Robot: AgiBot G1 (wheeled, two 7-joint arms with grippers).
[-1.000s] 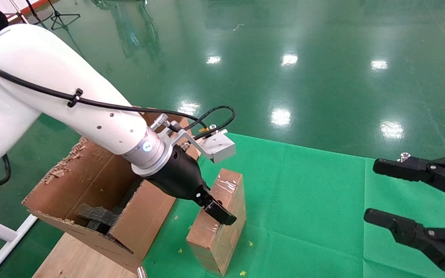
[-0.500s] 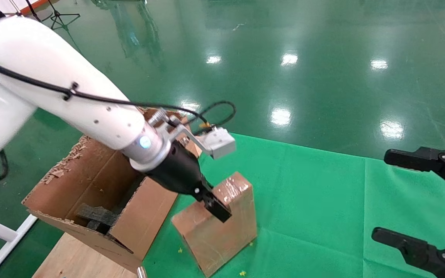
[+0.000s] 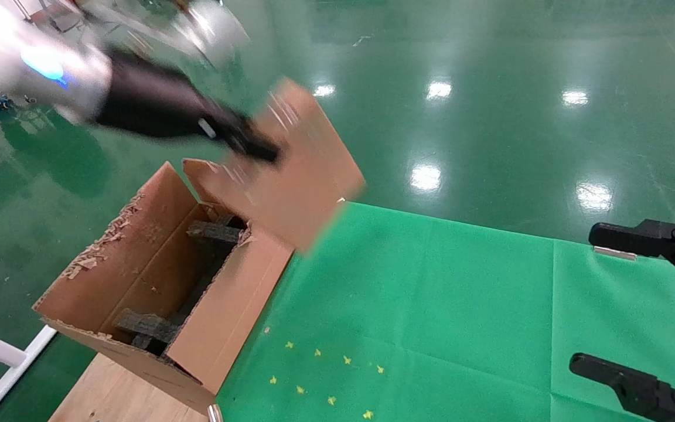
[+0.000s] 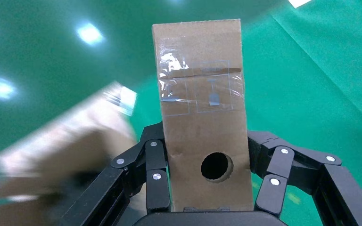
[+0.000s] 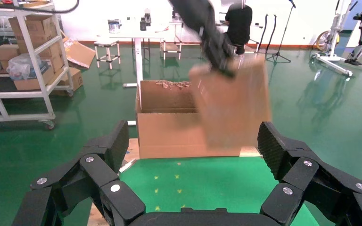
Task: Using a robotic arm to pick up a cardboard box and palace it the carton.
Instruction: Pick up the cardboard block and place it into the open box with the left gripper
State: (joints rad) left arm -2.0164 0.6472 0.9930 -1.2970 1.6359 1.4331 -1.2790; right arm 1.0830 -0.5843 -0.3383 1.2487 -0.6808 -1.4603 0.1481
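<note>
- Left arm [image 3: 15, 64]: white, blue light ring, reaching in from 10 o'clock of the head view; raised above the carton; blurred
- Left gripper [image 4: 202, 188]: black linkage fingers [image 4: 153, 176] clenched on both broad sides of the box, grasping it near its holed end
- Box [image 3: 290, 170]: narrow brown cardboard, held in the air clear of the mat, tilted, above the carton's far flap; wrist view shows a round hole [image 4: 216, 166] in one face and clear tape [image 4: 200, 87] across the seam
- Carton [image 3: 156, 293]: large, corrugated, open at the top, at 8 o'clock of the head view; ragged, torn flaps; dark foam blocks [image 3: 144, 328] inside; stands on a wooden board [image 3: 115, 392] just beside the mat's edge
- Mat [image 3: 431, 316]: green cloth, from centre to 4 o'clock; small yellow specks [image 3: 320, 375] scattered on it near the carton
- Right gripper [image 3: 648, 305]: all black, at 3 to 4 o'clock, above the mat, well apart from box and carton; fingers spread wide, released, holding nothing
- Floor [image 3: 490, 88]: glossy green, with light reflections, from 11 to 2 o'clock
</note>
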